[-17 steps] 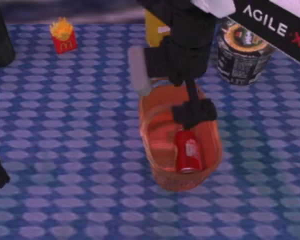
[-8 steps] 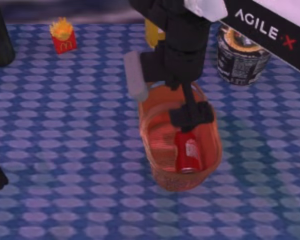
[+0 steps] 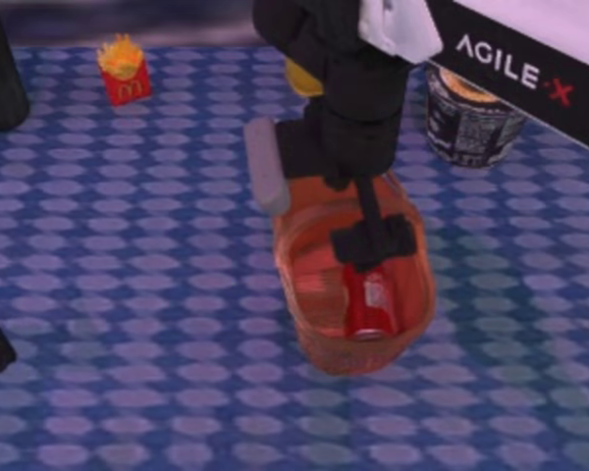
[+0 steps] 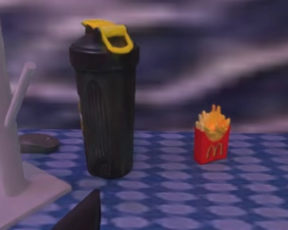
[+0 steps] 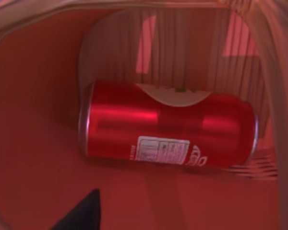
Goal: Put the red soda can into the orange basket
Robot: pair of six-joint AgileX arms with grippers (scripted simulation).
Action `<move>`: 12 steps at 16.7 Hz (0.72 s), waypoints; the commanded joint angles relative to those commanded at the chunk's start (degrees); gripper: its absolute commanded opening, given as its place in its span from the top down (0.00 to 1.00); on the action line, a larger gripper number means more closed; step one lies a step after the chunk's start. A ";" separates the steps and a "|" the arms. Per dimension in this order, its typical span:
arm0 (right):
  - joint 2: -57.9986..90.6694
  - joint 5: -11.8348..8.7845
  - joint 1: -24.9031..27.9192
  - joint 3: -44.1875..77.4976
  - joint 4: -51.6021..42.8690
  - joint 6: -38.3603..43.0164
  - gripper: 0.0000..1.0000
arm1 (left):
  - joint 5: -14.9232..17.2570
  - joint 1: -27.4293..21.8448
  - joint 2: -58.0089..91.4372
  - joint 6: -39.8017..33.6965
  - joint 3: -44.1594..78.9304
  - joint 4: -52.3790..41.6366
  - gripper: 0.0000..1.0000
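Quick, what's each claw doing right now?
Left claw: partly in view.
Right claw: over the orange basket; open or shut cannot be told. Red soda can lies inside.

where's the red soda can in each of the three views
Top view: red soda can lies on its side inside the orange basket, right of the table's middle, under the right gripper.
Left wrist view: not in it.
Right wrist view: fills the centre.
Shared landmark: the basket's orange wall.

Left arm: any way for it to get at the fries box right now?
Probably yes. The fries box stands alone at the table's far left, with bare cloth around it. The right pincer is away over the orange basket, above the red soda can. The left arm sits at the left edge.
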 joint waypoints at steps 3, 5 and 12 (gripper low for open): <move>0.00 0.00 0.00 0.00 0.00 0.00 0.15 | 0.00 0.00 0.00 0.00 0.00 0.00 0.00; 0.00 0.00 0.00 0.00 0.00 0.00 0.30 | 0.00 0.00 0.00 0.00 0.00 0.00 0.00; 0.00 0.00 0.00 0.00 0.00 0.00 0.83 | 0.00 0.00 0.00 0.00 0.00 0.00 0.00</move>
